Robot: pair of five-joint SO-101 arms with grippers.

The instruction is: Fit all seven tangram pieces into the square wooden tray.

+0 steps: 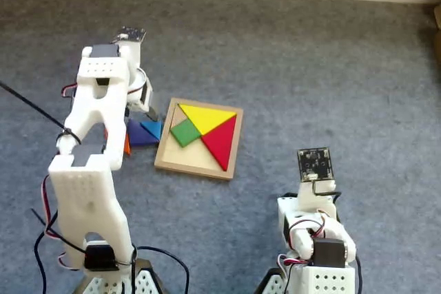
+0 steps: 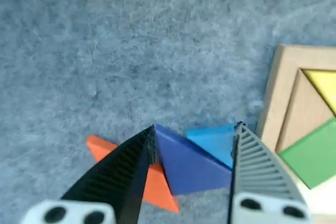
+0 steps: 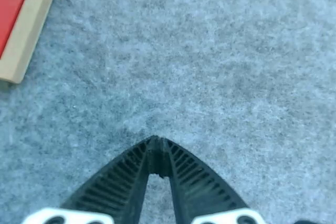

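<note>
The square wooden tray (image 1: 162, 158) lies mid-carpet and holds a yellow triangle (image 1: 205, 116), a red triangle (image 1: 222, 142) and a green square (image 1: 185, 132). Just left of the tray lie a dark blue triangle (image 1: 140, 133), a light blue piece (image 1: 153, 128) and an orange piece (image 1: 127, 144). My left gripper (image 2: 194, 135) hangs open over them, its jaws on either side of the dark blue triangle (image 2: 186, 161), with the light blue piece (image 2: 214, 141) and orange piece (image 2: 152, 182) beside it. My right gripper (image 3: 156, 142) is shut and empty over bare carpet, right of the tray's corner (image 3: 29, 30).
Grey carpet covers the whole floor. The left arm's white links (image 1: 93, 135) stretch over the pieces and hide part of them in the high view. The right arm (image 1: 317, 232) stays folded near the front right. A dark cable (image 1: 31, 108) runs at the left.
</note>
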